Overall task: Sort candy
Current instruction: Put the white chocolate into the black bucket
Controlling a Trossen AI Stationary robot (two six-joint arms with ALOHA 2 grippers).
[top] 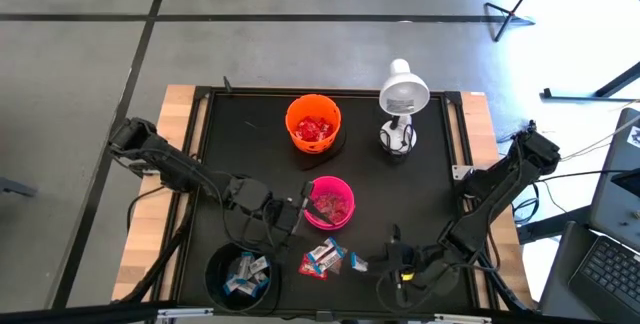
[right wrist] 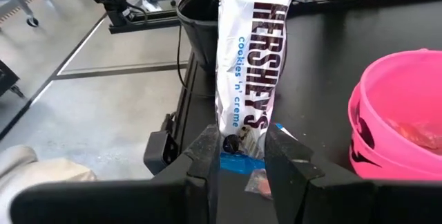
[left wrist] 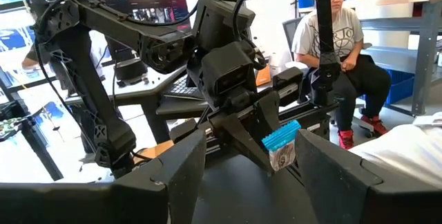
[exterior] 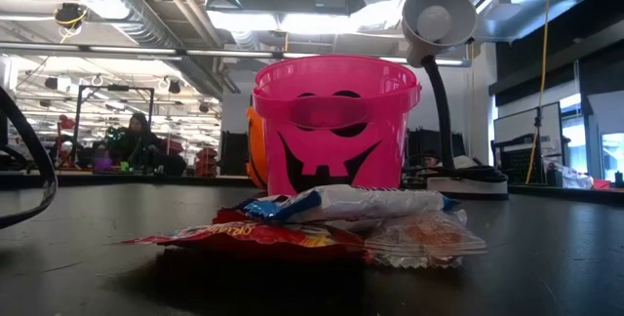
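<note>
Between the right end effector's (right wrist: 238, 156) closed fingers, a blue-and-white candy bar (right wrist: 250, 72), raised above the black surface (top: 430, 214) just beside the pink bowl (top: 330, 204). On the surface nearby, a small candy pile (top: 324, 258); more candy in the orange bowl (top: 314, 124) and black bowl (top: 243, 276). Left end effector (left wrist: 248, 155) spread open, empty, facing the right one.

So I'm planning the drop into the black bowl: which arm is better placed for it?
Right. Its fingers are shut on the blue-and-white bar, with the black bowl across the candy pile. The left gripper is open and empty beside the pink bowl.
</note>
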